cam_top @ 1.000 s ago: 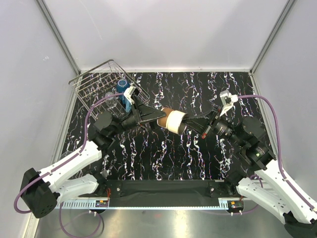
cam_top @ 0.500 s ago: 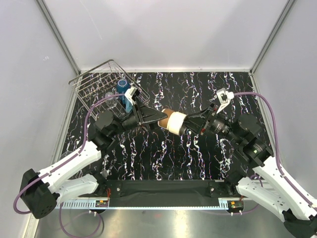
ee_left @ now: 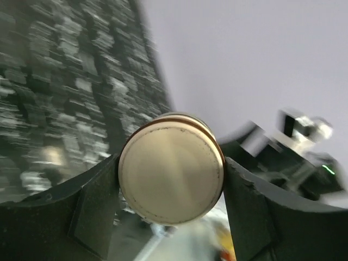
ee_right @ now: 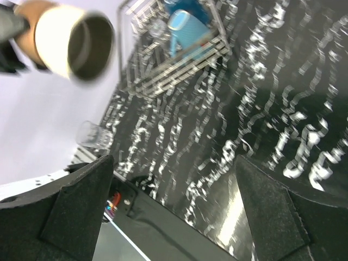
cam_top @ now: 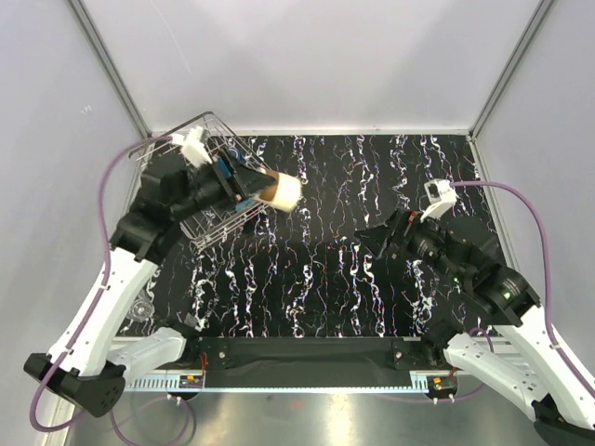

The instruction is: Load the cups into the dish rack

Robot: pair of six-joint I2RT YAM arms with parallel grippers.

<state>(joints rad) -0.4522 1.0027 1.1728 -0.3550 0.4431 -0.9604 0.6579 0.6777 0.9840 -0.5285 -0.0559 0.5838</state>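
Leaving a clear glass (ee_right: 91, 135) unloaded on the table (cam_top: 372, 177), near left. Hanging the right gripper (cam_top: 370, 238) spread and empty. Gripping a beige cup (cam_top: 282, 191) sideways in the left gripper (ee_left: 171, 179), beside the rack (cam_top: 172, 144). Showing two blue cups (ee_right: 185, 27) already inside.

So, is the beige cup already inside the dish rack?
Not yet. The left gripper holds the beige cup on its side, mouth pointing away from the dish rack, just outside its rim.

Bright even light, wrist views motion-blurred
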